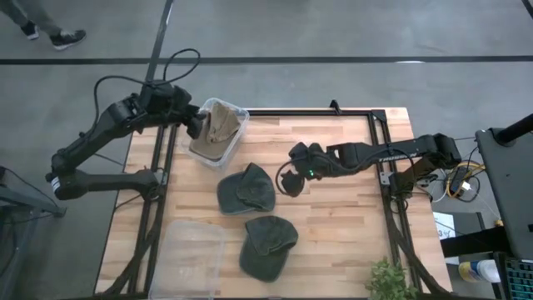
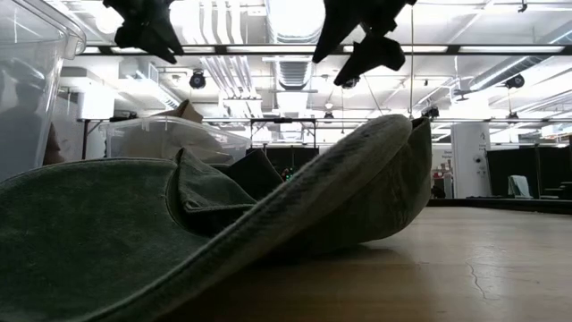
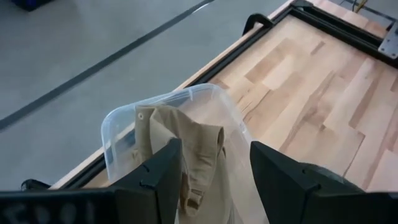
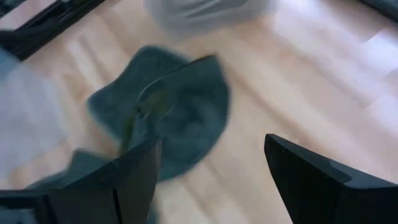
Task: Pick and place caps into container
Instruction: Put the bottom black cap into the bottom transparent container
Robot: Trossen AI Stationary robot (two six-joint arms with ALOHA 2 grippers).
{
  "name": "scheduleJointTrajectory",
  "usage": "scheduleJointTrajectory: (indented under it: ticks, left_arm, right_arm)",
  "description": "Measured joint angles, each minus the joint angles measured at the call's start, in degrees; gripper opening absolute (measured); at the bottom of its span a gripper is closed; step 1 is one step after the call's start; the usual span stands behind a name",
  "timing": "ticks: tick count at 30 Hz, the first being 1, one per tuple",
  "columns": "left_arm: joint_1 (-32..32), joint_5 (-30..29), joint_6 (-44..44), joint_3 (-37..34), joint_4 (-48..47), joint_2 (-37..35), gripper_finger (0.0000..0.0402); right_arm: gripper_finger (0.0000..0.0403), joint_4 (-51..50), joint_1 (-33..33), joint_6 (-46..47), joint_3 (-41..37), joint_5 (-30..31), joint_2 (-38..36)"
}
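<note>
A tan cap [image 1: 221,123] [image 3: 180,137] lies crumpled inside a clear plastic container [image 1: 237,112] [image 3: 124,118] at the table's far left corner. My left gripper [image 1: 198,125] [image 3: 214,152] hovers open at the container's left side, with the cap showing between its fingers farther down. Two dark olive caps lie on the wood: one mid-table [image 1: 246,190] [image 4: 180,106], one nearer the front edge [image 1: 268,244] [image 2: 179,233]. My right gripper [image 1: 291,179] [image 4: 211,149] is open, above the table just right of the mid-table cap.
A second clear plastic bin [image 1: 187,254] [image 2: 27,89] sits at the near left corner. A small green plant [image 1: 390,282] stands at the near right edge. Black frame rails [image 1: 379,150] run along the table's far and side edges. Bare wood [image 1: 333,242] lies right of the olive caps.
</note>
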Motion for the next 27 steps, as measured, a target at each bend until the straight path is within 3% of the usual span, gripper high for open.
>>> scheduleJointTrajectory:
  ticks: [4, 11, 27]
  left_arm:
    - [-0.7, 0.2, 0.7, -2.6, 3.5, -1.1, 0.0181]
    - [-2.1, 7.1, 1.4, -7.8, 12.6, -4.4, 0.0181]
    - [-3.2, 10.2, 0.5, -13.3, 19.8, -9.2, 0.0181]
  right_arm:
    - [0.028, -2.1, 1.9, 5.0, 0.0, -3.5, 0.0]
    - [0.0277, -2.8, 8.0, 17.4, -0.7, -6.4, 0.0]
    - [0.0274, -0.5, 23.1, 42.8, -0.8, -3.6, 3.0]
